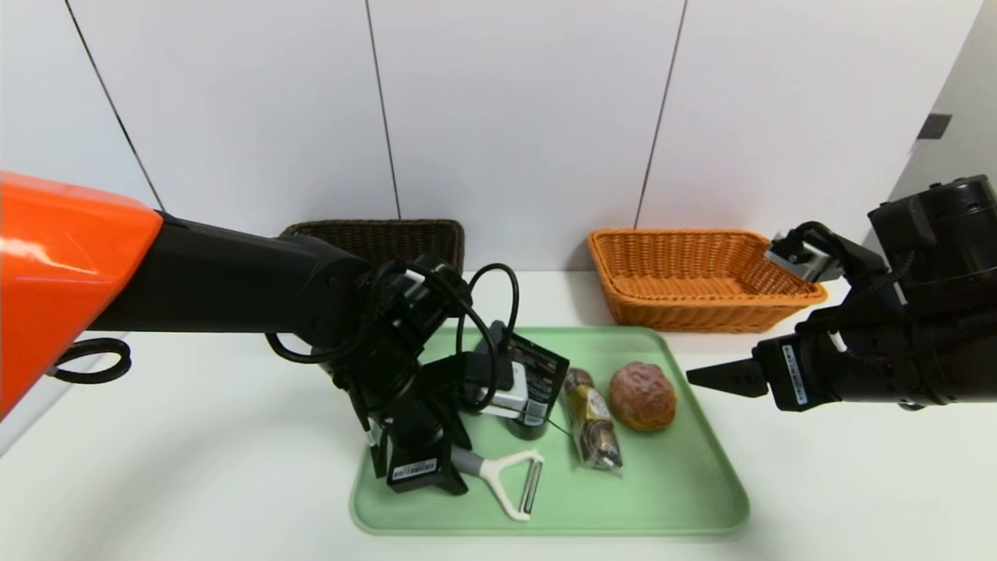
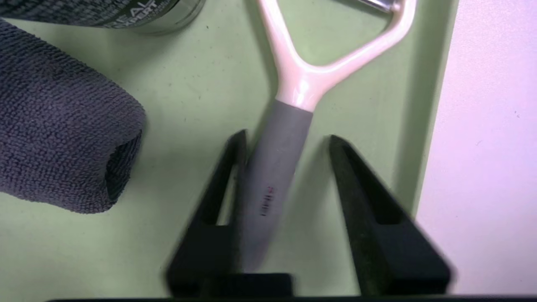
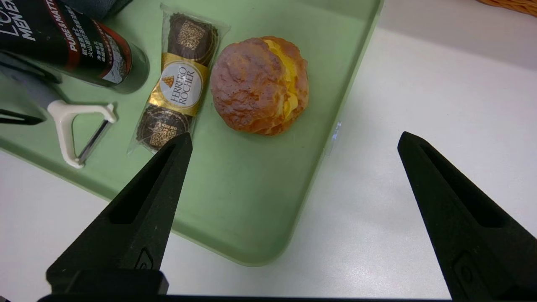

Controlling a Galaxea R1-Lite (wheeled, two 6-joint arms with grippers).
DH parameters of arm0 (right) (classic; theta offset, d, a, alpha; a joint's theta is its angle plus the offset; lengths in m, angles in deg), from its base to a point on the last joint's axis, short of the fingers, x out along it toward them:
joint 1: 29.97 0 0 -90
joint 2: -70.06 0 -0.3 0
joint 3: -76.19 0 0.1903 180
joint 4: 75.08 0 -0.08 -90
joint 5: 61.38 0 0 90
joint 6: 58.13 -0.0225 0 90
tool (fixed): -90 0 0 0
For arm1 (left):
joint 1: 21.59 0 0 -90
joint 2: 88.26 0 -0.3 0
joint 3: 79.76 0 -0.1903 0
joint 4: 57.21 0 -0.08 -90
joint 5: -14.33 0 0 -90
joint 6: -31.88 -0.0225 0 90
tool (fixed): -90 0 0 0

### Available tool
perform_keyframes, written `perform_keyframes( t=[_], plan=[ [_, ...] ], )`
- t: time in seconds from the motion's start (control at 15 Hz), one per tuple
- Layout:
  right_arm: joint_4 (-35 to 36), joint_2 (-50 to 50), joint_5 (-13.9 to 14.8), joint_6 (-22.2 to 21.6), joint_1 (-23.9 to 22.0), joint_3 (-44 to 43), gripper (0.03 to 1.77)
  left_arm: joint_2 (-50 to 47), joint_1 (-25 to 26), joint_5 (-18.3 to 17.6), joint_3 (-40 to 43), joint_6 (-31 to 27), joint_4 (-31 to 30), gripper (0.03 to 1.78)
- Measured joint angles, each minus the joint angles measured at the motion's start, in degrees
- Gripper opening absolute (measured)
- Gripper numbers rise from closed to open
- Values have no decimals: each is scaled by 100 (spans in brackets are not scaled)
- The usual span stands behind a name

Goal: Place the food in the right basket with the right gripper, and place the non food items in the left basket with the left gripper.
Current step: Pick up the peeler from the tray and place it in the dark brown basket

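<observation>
Your left pincer is down at the green tray, its fingers parted part way on either side of the peeler; one lies along the handle, the other stands apart, so nothing is gripped. You have a smooth matte grey handle running into a glossy white plastic fork with a metal blade. Near it on the tray are a rolled, nubbly dark grey cloth, a black tube with a rounded cap, a clear-wrapped snack with a gold band, and a crackled, round golden bun. Your right pincer hangs wide open and empty beside the tray. Behind sit the dark woven basket and the orange wicker one
</observation>
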Motion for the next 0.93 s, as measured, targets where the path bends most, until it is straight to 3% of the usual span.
perform_keyframes(
  t=[0.07, 0.4, 0.93],
  plan=[
    [0, -5, 0, 2, 0, -2, 169, -17, 0, 2, 0, -9, 67, 25],
    [0, -13, 0, 0, 0, -5, 169, -268, 0, 2, -1, -15, 434, 25],
    [2, -28, 6, 2, -6, 4, 169, -1566, 261, 39, -33, 154, 1103, 25]
  ],
)
